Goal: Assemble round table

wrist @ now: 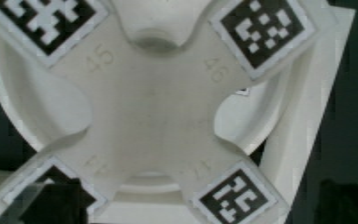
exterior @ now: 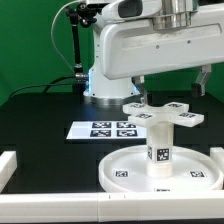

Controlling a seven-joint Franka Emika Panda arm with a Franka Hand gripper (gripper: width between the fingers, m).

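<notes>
Your exterior view gives the whole stack: the round disc (exterior: 165,172) lies flat on the black mat (exterior: 50,110) at the near side, the short cylinder (exterior: 159,145) stands upright at its centre, and the cross-shaped piece (exterior: 162,113) sits on top of the cylinder. The wrist view shows little of that stack besides the cross-shaped piece (wrist: 158,110) close up, filling most of the picture, with tags on its arms.

The gripper (exterior: 172,85) hangs just above the cross, jaws spread wide, holding nothing (both fingertips show clearly).

Room: the mat lies open on the exterior view's left. The marker board (exterior: 101,129) lies just behind the disc. A white bar (exterior: 50,205) edges the mat's near side, touching or nearly touching the disc's rim.

The arm's body (exterior: 150,45) is cut off at the top; whether the cross is screwed home you cannot tell.
</notes>
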